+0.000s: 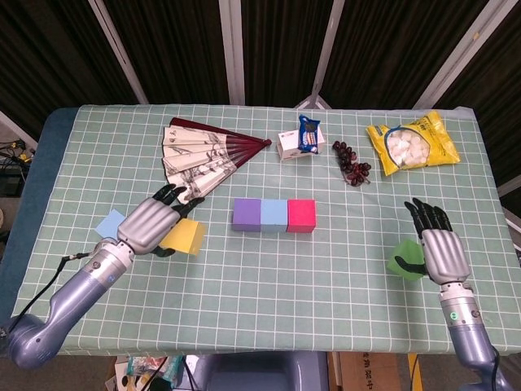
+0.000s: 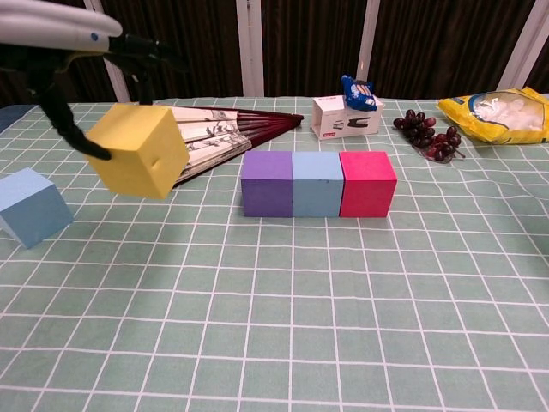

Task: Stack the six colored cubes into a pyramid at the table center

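A purple cube (image 1: 246, 215), a light blue cube (image 1: 273, 215) and a pink cube (image 1: 301, 216) stand touching in a row at the table's middle. My left hand (image 1: 151, 224) holds a yellow cube (image 2: 137, 150) lifted above the table, left of the row. Another light blue cube (image 2: 33, 206) lies on the cloth at the far left. At the right edge, my right hand (image 1: 437, 248) is open above a green cube (image 1: 406, 260), which rests low by the table; the chest view does not show this hand.
A folding fan (image 1: 199, 159) lies spread behind the left hand. Further back are a small white box with a blue packet (image 1: 299, 142), a bunch of dark grapes (image 1: 352, 164) and a yellow snack bag (image 1: 411, 142).
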Controlling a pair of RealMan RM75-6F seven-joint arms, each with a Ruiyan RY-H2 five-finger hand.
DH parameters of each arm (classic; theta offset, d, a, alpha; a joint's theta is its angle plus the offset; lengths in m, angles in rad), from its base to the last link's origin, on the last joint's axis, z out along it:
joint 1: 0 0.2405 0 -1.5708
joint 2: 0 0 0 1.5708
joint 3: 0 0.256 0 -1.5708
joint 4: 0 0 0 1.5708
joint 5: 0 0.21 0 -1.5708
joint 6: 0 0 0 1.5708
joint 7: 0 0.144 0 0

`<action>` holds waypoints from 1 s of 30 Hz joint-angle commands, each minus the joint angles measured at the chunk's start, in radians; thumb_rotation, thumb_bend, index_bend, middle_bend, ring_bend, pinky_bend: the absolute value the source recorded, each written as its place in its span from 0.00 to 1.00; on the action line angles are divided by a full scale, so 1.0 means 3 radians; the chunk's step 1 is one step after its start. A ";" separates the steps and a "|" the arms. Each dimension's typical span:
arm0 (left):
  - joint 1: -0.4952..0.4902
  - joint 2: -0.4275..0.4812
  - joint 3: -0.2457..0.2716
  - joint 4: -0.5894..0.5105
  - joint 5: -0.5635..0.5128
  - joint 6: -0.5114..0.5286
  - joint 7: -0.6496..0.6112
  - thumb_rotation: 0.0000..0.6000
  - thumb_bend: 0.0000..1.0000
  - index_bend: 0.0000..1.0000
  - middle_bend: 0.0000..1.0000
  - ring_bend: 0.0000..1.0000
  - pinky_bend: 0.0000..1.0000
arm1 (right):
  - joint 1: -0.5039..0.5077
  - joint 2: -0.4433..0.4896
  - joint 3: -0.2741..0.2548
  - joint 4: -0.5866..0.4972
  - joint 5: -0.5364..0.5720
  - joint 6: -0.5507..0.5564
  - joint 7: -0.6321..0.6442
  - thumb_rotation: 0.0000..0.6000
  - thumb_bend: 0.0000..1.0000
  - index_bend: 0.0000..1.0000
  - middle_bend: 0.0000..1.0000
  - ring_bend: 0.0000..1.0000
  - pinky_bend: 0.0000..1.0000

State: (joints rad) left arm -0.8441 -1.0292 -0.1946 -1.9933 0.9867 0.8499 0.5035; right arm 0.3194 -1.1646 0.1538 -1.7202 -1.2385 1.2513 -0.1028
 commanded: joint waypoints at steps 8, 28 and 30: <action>-0.1300 -0.0429 -0.0246 0.0386 -0.1991 -0.0002 0.0815 1.00 0.27 0.00 0.39 0.07 0.00 | -0.0004 0.0052 0.0043 -0.0025 0.0028 -0.0048 0.0155 1.00 0.21 0.00 0.02 0.00 0.00; -0.2714 -0.1391 -0.0448 0.1577 -0.4197 0.0433 0.1752 1.00 0.28 0.00 0.41 0.07 0.00 | 0.0000 0.0103 0.0098 -0.0016 0.0095 -0.0136 0.0355 1.00 0.21 0.00 0.02 0.00 0.00; -0.2766 -0.1465 -0.0473 0.1672 -0.4269 0.0450 0.1823 1.00 0.28 0.00 0.41 0.07 0.00 | -0.0001 0.0108 0.0106 -0.0009 0.0101 -0.0139 0.0377 1.00 0.21 0.00 0.02 0.00 0.00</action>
State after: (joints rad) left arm -1.6580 -1.4505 -0.3265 -1.5114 -0.2760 0.9761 1.0348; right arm 0.3193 -1.1328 0.1848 -1.7237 -1.2090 1.2101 0.0089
